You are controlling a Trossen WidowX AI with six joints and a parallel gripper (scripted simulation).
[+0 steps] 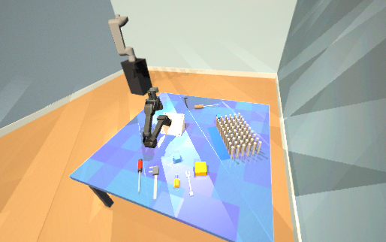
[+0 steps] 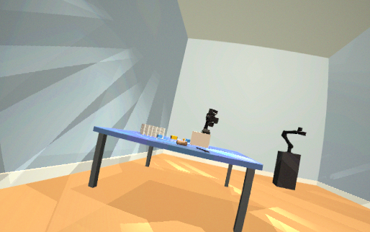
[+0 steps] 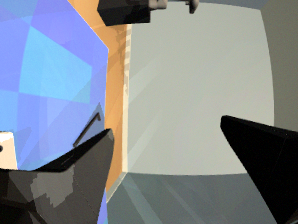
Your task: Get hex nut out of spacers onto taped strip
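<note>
My gripper (image 3: 168,128) is open, with nothing between its widely parted fingers in the wrist view; the fingers cannot be made out in the top and exterior views. The arm stands beside the white box, away from the spacers. The upright metal spacers (image 1: 239,135) (image 2: 152,130) stand in rows at the right of the table in the top view. The blue taped strip (image 1: 218,144) runs along their left side. The nut cannot be made out. A dark bent hex key (image 1: 186,102) (image 2: 202,149) (image 3: 86,131) lies near the far edge. An orange-handled tool (image 1: 199,107) (image 2: 181,143) with a thin shaft lies beside it.
A white box (image 1: 174,125) (image 2: 200,138) (image 3: 7,157) stands beside the arm. Toward the near edge lie a red screwdriver (image 1: 140,165), a grey-headed tool (image 1: 155,170), a yellow-handled screwdriver (image 1: 176,183), a wrench (image 1: 190,184), a yellow block (image 1: 200,169) and a light-blue block (image 1: 176,158).
</note>
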